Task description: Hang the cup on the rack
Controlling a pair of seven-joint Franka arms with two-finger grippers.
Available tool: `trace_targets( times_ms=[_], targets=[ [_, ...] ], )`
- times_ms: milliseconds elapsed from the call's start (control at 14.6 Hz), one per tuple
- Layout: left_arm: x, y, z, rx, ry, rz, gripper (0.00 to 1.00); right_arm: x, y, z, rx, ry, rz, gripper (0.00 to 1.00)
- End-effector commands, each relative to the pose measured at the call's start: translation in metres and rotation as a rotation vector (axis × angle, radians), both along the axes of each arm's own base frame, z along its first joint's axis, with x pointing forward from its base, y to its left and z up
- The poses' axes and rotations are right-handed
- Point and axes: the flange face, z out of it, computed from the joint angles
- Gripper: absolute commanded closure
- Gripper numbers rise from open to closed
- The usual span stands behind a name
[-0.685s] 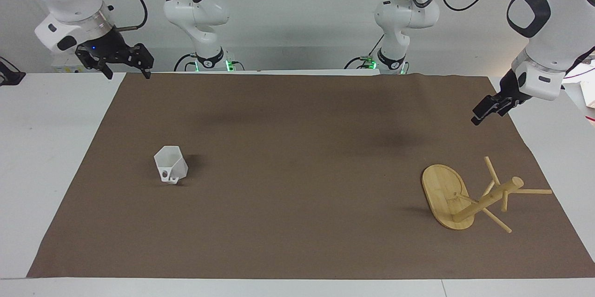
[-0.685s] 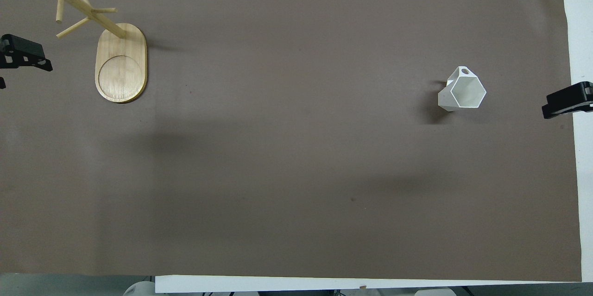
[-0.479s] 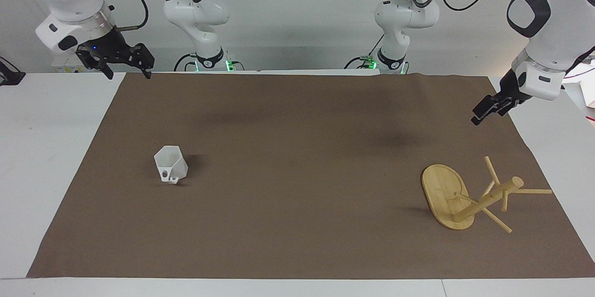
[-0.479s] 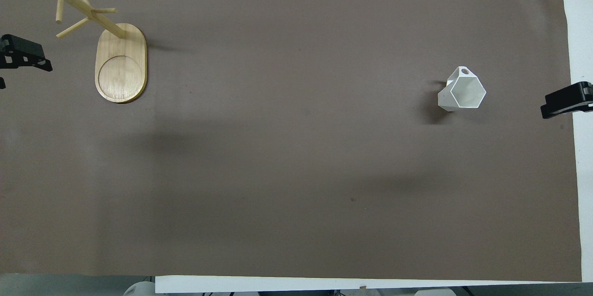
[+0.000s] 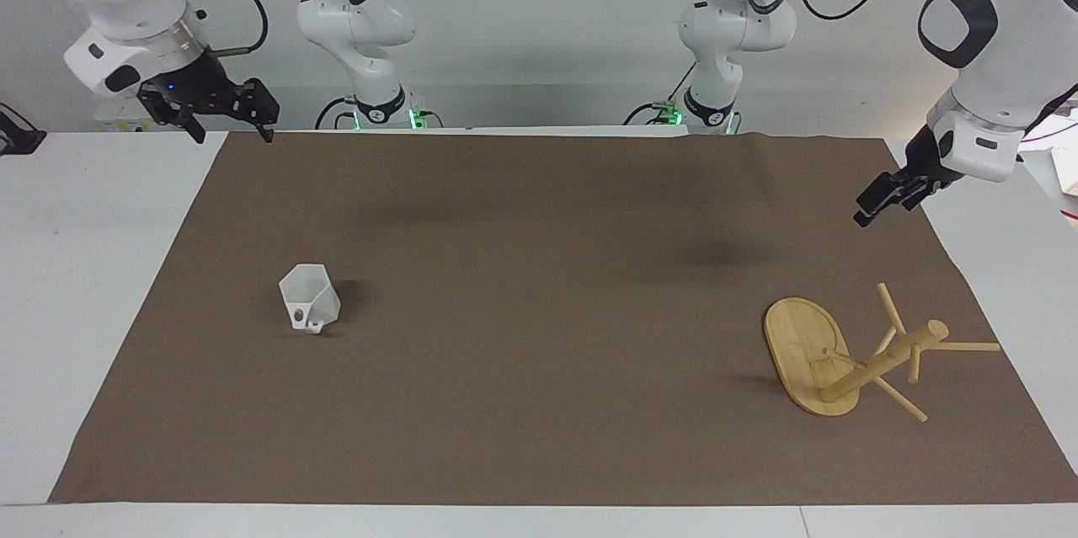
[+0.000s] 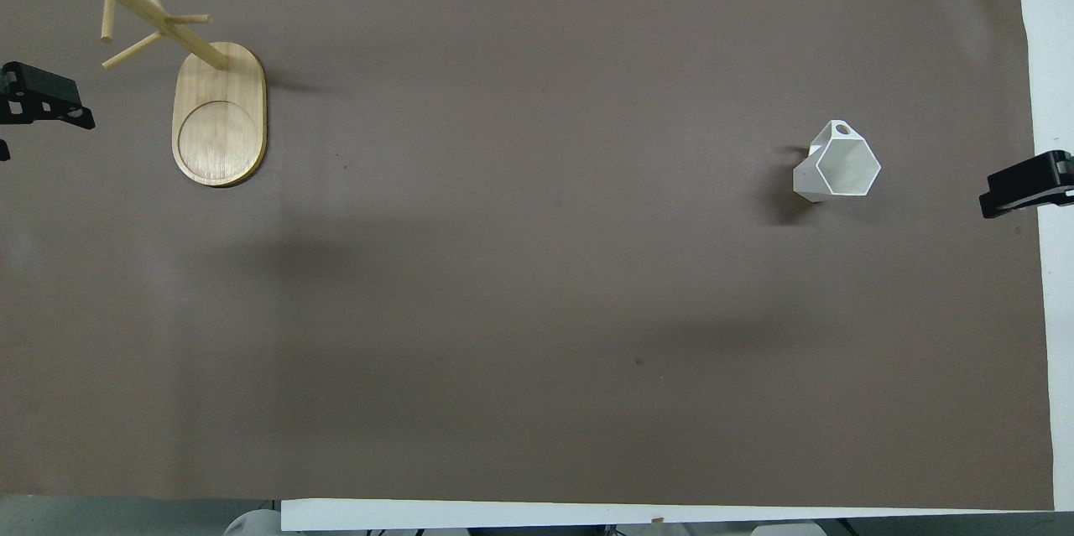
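Right pincer (image 5: 226, 127) hangs w/ fingers apart, empty, over worktop (image 5: 522, 454) corner by robots; left pincer (image 5: 876, 205) waits, open. Cup (image 5: 309, 297) untouched toward right arm's edge; rack (image 5: 851, 357) near left arm's edge. Nothing done yet.

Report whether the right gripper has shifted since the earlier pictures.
No. In the facing view the right gripper hangs unchanged against the brown mat's robot-side edge, above that corner. The cup lies untouched.
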Motion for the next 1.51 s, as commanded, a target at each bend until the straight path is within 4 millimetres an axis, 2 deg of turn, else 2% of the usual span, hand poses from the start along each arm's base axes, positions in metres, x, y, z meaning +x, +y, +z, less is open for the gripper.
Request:
trace_targets(
  times_ms=[0, 68, 137, 274, 479, 685, 822, 890, 959, 1096, 1164, 1301, 1438],
  targets=[
    [-0.006, 0.002, 0.004, 0.016, -0.008, -0.009, 0.00, -0.001, -0.003, -0.006, 0.039, -0.004, 0.168, 0.00],
    [-0.006, 0.002, 0.004, 0.016, -0.006, -0.009, 0.00, 0.004, -0.009, -0.009, 0.067, -0.029, 0.308, 0.00],
    [-0.006, 0.002, 0.004, 0.016, -0.006, -0.009, 0.00, 0.009, -0.025, -0.012, 0.096, -0.047, 0.415, 0.00],
    [-0.006, 0.002, 0.004, 0.016, -0.006, -0.009, 0.00, 0.022, -0.060, -0.033, 0.218, -0.091, 0.573, 0.00],
    [-0.006, 0.002, 0.004, 0.016, -0.006, -0.009, 0.00, 0.044, -0.107, -0.072, 0.311, -0.180, 0.890, 0.00],
    [-0.006, 0.002, 0.004, 0.016, -0.006, -0.009, 0.00, 0.062, -0.161, -0.136, 0.460, -0.303, 1.089, 0.00],
    [-0.006, 0.000, 0.004, 0.016, -0.008, -0.010, 0.00, 0.062, -0.219, -0.194, 0.614, -0.484, 1.121, 0.00],
    [-0.006, -0.003, 0.004, 0.016, -0.008, -0.018, 0.00, 0.061, -0.231, -0.234, 0.709, -0.569, 1.179, 0.00],
    [-0.005, 0.000, 0.003, 0.016, -0.009, -0.010, 0.00, 0.062, -0.237, -0.267, 0.779, -0.644, 1.233, 0.00],
    [-0.002, 0.000, 0.006, 0.017, -0.038, -0.011, 0.00, 0.065, -0.234, -0.305, 0.862, -0.754, 1.279, 0.00],
    [0.000, -0.005, 0.007, 0.016, -0.057, -0.012, 0.00, 0.061, -0.239, -0.331, 0.928, -0.826, 1.247, 0.00],
    [0.001, -0.009, 0.006, 0.016, -0.062, -0.024, 0.00, 0.060, -0.227, -0.384, 1.057, -0.987, 1.218, 0.00],
    [0.001, -0.013, 0.007, 0.016, -0.065, -0.030, 0.00, 0.063, -0.214, -0.391, 1.070, -1.049, 1.248, 0.00]
  ],
)
